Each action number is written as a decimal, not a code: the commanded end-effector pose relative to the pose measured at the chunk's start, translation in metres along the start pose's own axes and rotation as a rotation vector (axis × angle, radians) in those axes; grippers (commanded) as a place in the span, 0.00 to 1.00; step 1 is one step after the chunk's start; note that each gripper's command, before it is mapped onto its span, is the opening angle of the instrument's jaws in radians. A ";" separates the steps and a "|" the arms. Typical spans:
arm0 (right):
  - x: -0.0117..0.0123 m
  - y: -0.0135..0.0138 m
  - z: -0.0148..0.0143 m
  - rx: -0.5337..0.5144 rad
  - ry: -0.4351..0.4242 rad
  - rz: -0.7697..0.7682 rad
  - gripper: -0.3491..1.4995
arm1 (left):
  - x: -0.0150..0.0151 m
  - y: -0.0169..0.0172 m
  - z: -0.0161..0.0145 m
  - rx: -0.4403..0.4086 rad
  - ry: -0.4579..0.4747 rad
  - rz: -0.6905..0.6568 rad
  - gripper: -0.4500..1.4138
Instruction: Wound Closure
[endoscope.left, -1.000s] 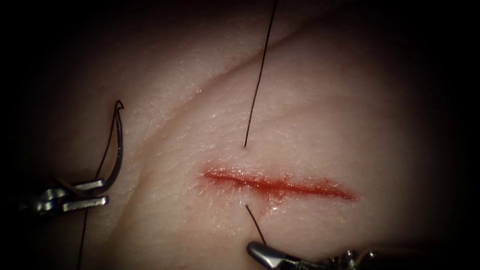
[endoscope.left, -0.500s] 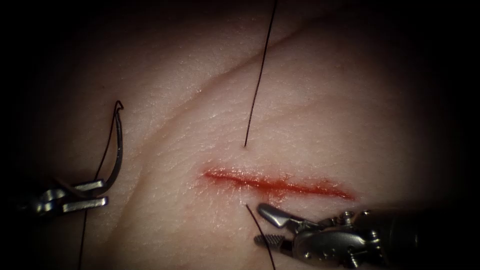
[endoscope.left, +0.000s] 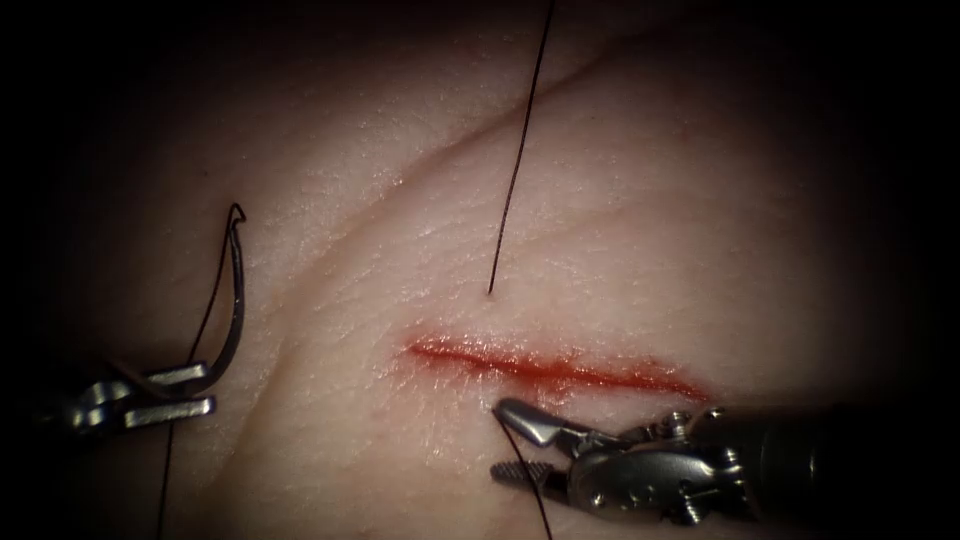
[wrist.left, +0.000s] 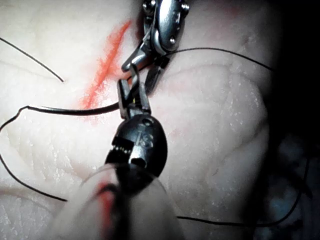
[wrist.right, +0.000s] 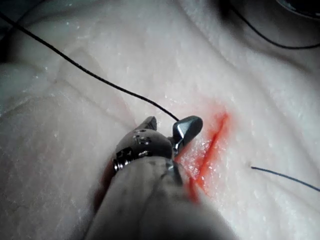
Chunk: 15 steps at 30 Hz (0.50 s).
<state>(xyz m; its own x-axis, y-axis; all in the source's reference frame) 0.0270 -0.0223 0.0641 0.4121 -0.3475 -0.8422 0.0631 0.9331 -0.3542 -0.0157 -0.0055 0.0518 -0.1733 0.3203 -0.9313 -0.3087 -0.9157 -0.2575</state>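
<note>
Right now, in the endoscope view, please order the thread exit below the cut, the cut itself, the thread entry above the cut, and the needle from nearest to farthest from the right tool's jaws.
From the right tool, jaws open:
1. Thread exit, between the jaws, just below the cut.
2. Cut, just above the jaws.
3. Thread entry, above the cut.
4. Needle, far left, off the tissue, held near one end by the left tool.

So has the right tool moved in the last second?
Yes. The right tool has come up and left from the endoscope view's lower edge toward the cut, jaws open around the thread just below it. It holds nothing.
</note>
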 end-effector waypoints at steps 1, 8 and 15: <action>0.0003 -0.0009 0.0000 0.008 0.005 -0.003 0.14 | -0.0005 0.0005 0.0004 -0.002 -0.001 -0.001 0.00; 0.0012 -0.0012 -0.0021 0.000 0.054 -0.003 0.00 | -0.0005 0.0005 0.0002 -0.003 0.000 -0.001 0.00; 0.0047 -0.0028 -0.0050 -0.007 0.076 -0.016 0.00 | -0.0005 0.0005 0.0002 -0.003 0.000 -0.001 0.00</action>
<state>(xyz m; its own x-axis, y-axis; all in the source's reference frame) 0.0236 -0.0261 0.0589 0.3422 -0.3720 -0.8629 0.0595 0.9250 -0.3752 -0.0155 -0.0055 0.0517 -0.1729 0.3197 -0.9316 -0.3068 -0.9163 -0.2575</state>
